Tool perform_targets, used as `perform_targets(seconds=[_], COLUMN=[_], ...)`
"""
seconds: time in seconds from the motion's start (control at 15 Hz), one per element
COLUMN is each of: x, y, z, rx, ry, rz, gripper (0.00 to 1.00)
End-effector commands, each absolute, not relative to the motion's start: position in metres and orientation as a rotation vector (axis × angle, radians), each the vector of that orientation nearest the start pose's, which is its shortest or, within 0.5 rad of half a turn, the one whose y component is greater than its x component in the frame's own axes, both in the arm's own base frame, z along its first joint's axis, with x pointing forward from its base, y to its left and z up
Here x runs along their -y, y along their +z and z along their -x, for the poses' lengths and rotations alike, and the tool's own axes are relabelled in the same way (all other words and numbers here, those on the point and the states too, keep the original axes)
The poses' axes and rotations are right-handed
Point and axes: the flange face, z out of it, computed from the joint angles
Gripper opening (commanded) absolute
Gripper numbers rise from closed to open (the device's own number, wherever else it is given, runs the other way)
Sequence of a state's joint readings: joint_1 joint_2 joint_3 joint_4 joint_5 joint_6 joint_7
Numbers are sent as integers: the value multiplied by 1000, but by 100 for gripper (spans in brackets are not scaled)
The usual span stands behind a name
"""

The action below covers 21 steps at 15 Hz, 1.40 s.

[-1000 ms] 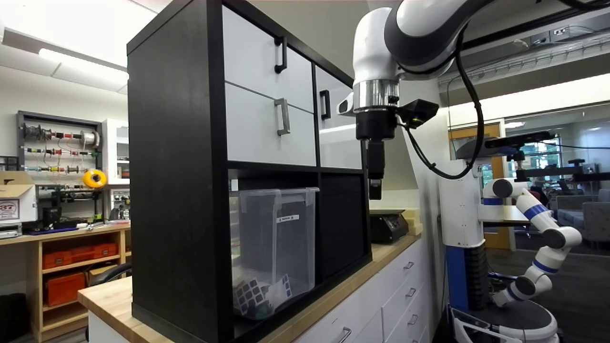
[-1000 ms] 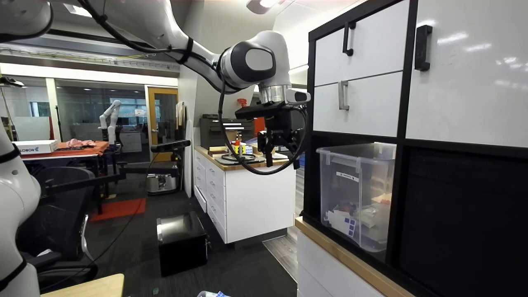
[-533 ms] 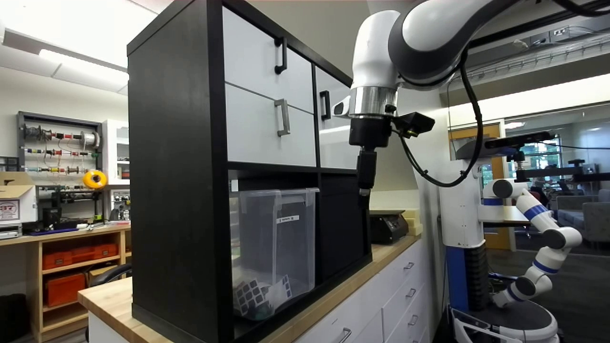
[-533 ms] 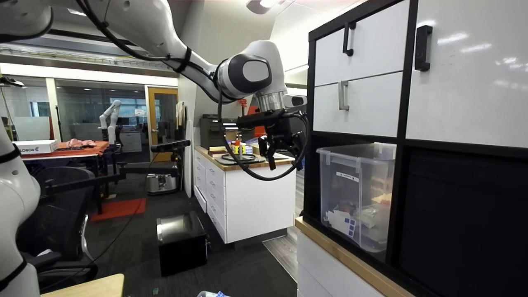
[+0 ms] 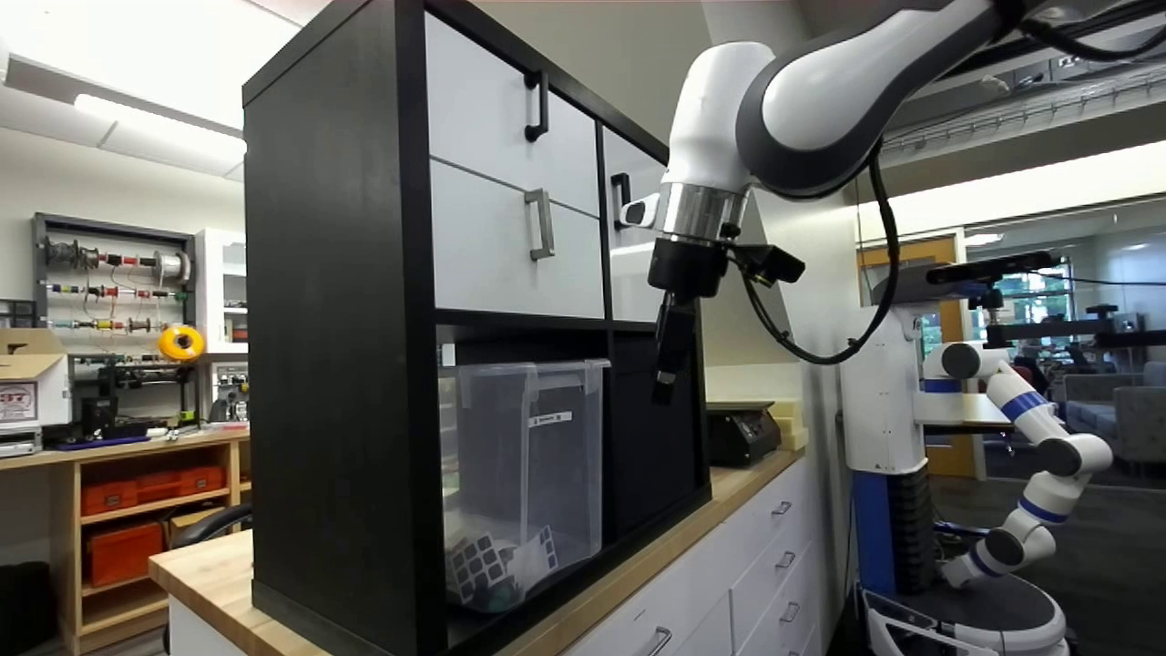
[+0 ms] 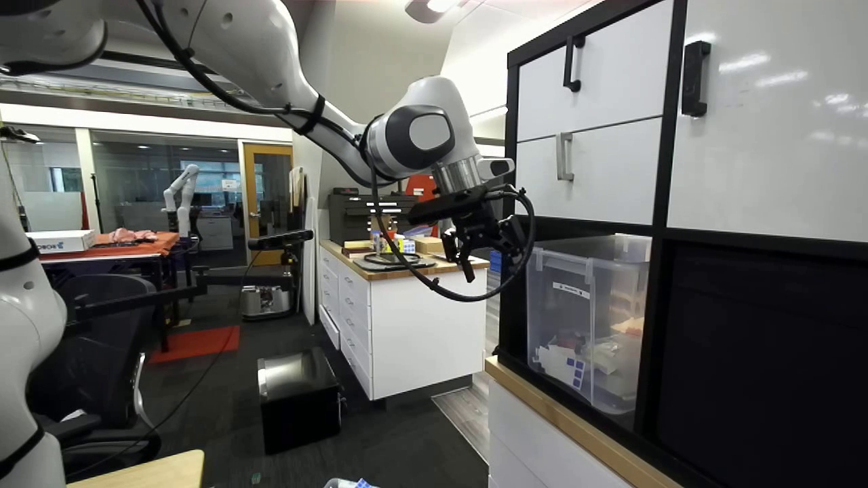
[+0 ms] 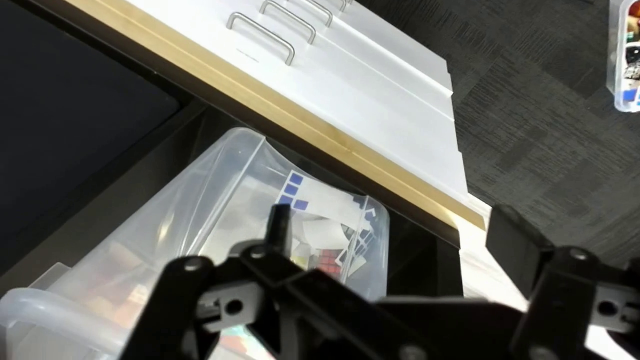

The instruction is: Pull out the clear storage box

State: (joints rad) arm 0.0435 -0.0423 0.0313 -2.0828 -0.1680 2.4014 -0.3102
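The clear storage box (image 5: 556, 465) sits in the lower compartment of a black shelf unit, below the two white drawers. It also shows in another exterior view (image 6: 576, 312) and, with its rim, frosted wall and small patterned objects inside, in the wrist view (image 7: 225, 200). My gripper (image 5: 663, 392) is outside the shelf, in front of it, tilted with its fingers pointing down and toward the shelf. In an exterior view, the gripper (image 6: 494, 261) is beside the box's near edge. In the wrist view, its fingers (image 7: 395, 235) are wide apart with nothing between them.
The black shelf unit (image 5: 337, 319) stands on a wooden counter edge (image 5: 638, 565) above white drawers (image 5: 692, 592). Metal and black handles (image 5: 542, 223) stick out from the upper drawers. A dark compartment (image 6: 759, 352) lies beside the box. A cable loop (image 6: 434, 288) hangs around the gripper.
The gripper has moved closer to the shelf and the box, and it has tilted so its fingers point more toward the shelf. The box has not moved.
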Motion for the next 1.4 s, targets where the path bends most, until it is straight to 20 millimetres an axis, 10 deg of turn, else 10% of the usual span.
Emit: perform_targets(seconds=[0.0, 1.33], x=[-29, -39], y=[485, 507], z=[-583, -604], rx=[885, 1546], ry=[-675, -1110], rz=[3163, 2839], gripper=[100, 100])
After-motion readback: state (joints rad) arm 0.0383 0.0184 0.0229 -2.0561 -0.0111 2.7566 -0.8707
